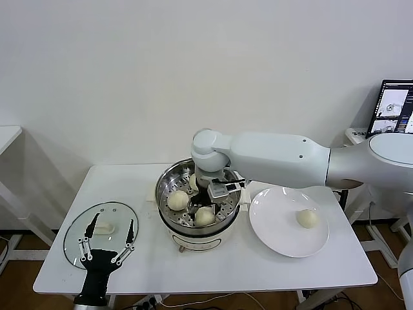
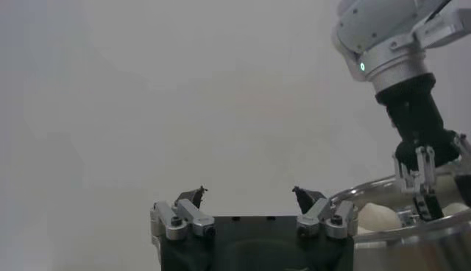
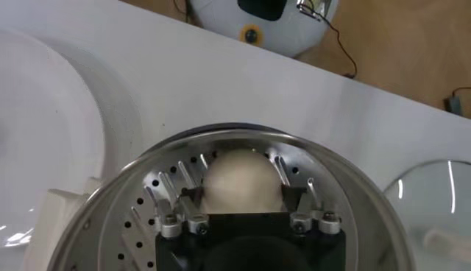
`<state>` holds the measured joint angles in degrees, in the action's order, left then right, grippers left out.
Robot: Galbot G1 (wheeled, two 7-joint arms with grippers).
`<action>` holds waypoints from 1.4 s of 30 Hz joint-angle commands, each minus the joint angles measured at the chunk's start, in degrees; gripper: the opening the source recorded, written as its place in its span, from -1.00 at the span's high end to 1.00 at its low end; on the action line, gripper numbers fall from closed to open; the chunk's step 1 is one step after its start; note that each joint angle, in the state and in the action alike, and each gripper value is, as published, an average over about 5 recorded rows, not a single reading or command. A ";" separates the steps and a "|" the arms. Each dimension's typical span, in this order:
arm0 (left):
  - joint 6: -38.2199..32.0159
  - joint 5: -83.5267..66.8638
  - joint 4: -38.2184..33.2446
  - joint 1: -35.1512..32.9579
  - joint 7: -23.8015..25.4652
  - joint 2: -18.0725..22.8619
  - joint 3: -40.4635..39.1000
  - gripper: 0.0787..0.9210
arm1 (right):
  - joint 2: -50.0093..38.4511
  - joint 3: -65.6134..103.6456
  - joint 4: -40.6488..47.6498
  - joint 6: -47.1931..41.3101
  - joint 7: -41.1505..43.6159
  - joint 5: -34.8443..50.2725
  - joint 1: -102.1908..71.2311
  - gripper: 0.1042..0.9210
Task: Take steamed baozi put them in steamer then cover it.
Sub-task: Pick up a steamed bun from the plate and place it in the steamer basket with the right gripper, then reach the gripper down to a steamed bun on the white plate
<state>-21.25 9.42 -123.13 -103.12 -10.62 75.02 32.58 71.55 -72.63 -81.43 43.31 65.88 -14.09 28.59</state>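
At the near left edge of the white surface (image 1: pixel 213 268), the left gripper (image 1: pixel 107 250) hangs idle with its fingers spread wide, high above the table, in the head view appearing in front of the round clear glass cover with a metal rim and white handle (image 1: pixel 98 231), which still lies flat on the surface, left of the steamer. Near the middle stands the round shiny stainless-steel steamer with a perforated tray (image 1: pixel 169 182); two smooth cream-white steamed baozi (image 1: pixel 178 200) sit on the tray's near side, and a third looks to lie farther back by the arm. The right gripper (image 1: pixel 221 187) is lowered inside the pot, its fingers spread either side of a bun in the right wrist view, so that one seems just set down. To the right, one last bun (image 1: pixel 308 219) waits on the flat white plate (image 1: pixel 274 229). By my reckoning, that bun and the covering remain.
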 commanded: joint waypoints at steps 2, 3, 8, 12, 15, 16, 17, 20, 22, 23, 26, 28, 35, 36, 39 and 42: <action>-0.02 -0.16 0.00 0.08 -0.04 0.02 0.37 -0.77 | -0.65 2.15 -0.48 -2.04 -0.06 -1.36 -0.36 -0.75; -0.02 -0.16 0.00 0.11 -0.04 0.01 0.37 -0.77 | -1.19 2.81 -0.70 -2.64 0.21 -0.72 0.08 -0.76; 0.03 -0.16 0.12 0.28 -0.03 -0.04 0.09 -0.77 | -6.64 9.96 -1.10 -8.17 5.65 5.09 2.60 -0.76; 0.13 -0.13 0.17 0.51 -0.03 -0.16 -0.26 -0.77 | -13.54 14.29 1.41 -17.96 10.51 11.87 5.05 -0.76; 0.18 -0.13 0.06 0.64 -0.02 -0.28 -0.50 -0.77 | -20.31 14.37 5.02 -30.38 12.18 20.08 6.36 -0.76; 0.19 -0.13 0.07 0.67 -0.02 -0.34 -0.57 -0.77 | -22.51 14.29 6.52 -34.38 12.63 22.37 6.41 -0.76; 0.18 -0.12 0.11 0.70 -0.01 -0.38 -0.63 -0.77 | -24.50 14.16 8.19 -37.51 12.94 24.07 6.28 -0.76; 0.21 -0.04 0.26 0.79 0.03 -0.50 -0.84 -0.77 | -30.00 12.55 13.63 -44.06 12.79 28.00 5.12 -0.76; 0.27 0.01 0.35 0.89 0.06 -0.52 -0.99 -0.77 | -32.66 11.02 16.72 -45.80 12.16 29.53 3.61 -0.76; 0.31 0.04 0.39 0.94 0.07 -0.51 -1.06 -0.77 | -33.62 10.33 17.93 -46.23 11.79 29.84 2.68 -0.76; 0.41 0.15 0.48 1.01 0.09 -0.40 -1.21 -0.77 | -35.96 9.14 21.20 -46.76 10.10 29.84 -1.44 -0.76; 0.46 0.25 0.46 0.86 0.11 -0.24 -1.20 -0.77 | -37.12 9.77 22.94 -46.85 8.89 28.73 -5.67 -0.76; 0.53 0.57 0.32 0.03 0.15 0.41 -0.54 -0.77 | -37.11 16.37 26.01 -46.14 6.30 22.59 -18.25 -0.76; 0.53 0.61 0.31 -0.04 0.15 0.47 -0.45 -0.77 | -36.85 16.91 26.23 -46.05 5.91 21.93 -19.41 -0.76; 0.51 0.68 0.27 -0.24 0.15 0.55 -0.27 -0.77 | -35.84 17.95 26.79 -45.99 4.58 20.54 -21.89 -0.76; 0.46 0.72 0.21 -0.42 0.13 0.58 -0.19 -0.77 | -34.67 18.67 27.50 -46.04 3.46 19.64 -23.57 -0.76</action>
<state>-20.74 10.10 -122.84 -103.27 -10.52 75.52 32.25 38.85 -57.82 -58.78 0.86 72.27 7.82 15.94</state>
